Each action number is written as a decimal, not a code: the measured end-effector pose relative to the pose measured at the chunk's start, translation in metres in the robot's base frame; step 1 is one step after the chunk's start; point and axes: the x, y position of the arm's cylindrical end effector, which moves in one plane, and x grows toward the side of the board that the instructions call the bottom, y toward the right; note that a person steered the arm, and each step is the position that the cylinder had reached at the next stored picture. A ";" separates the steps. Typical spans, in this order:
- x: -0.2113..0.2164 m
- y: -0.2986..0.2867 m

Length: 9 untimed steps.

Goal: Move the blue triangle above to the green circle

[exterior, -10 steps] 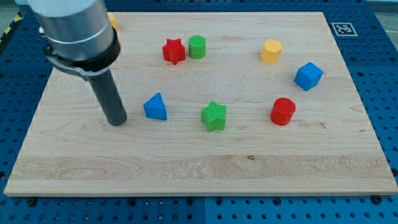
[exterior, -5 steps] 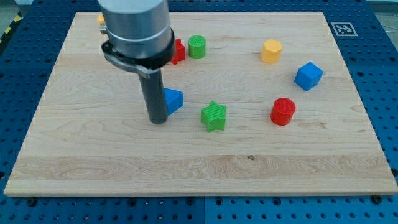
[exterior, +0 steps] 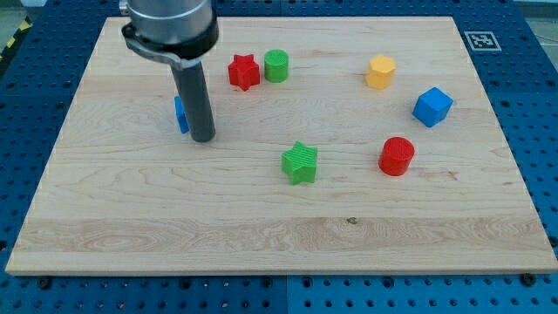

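The blue triangle [exterior: 180, 114] lies left of the board's middle, mostly hidden behind my rod; only a blue sliver shows at the rod's left side. My tip [exterior: 202, 138] rests on the board right against it, at its lower right. The green circle [exterior: 276, 65] stands near the view's top, up and to the right of the triangle, with the red star [exterior: 244, 71] just to its left.
A green star [exterior: 300, 162] lies at mid-board, a red cylinder [exterior: 397, 156] to its right. A blue cube [exterior: 432, 105] and a yellow block [exterior: 380, 71] sit at the upper right. The wooden board [exterior: 261, 235] lies on a blue perforated table.
My tip swept right to the blue triangle, then moved up and left. The triangle shifted from beside the green star's left to farther left and up, behind the rod.
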 end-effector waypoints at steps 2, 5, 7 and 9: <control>-0.003 -0.037; -0.112 -0.045; -0.089 -0.043; -0.075 -0.013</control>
